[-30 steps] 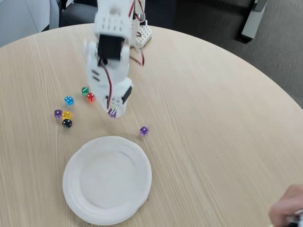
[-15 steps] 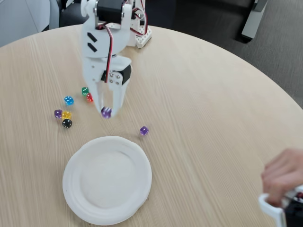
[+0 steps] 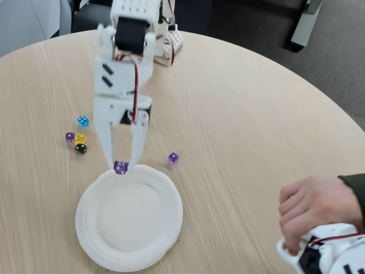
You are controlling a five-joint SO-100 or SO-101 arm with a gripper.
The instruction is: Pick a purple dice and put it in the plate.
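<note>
A round tabletop (image 3: 256, 114) of pale wood-grain laminate is taking up most of the fixed view, its curved edge running from the upper left across to the right side. Even, soft light is falling on it, leaving only faint shadows. Beyond the edge, dark grey carpeted floor (image 3: 336, 63) is showing at the upper right, where a light grey furniture leg (image 3: 302, 25) is standing. A pale grey surface (image 3: 28, 17) is filling the upper left corner.
</note>
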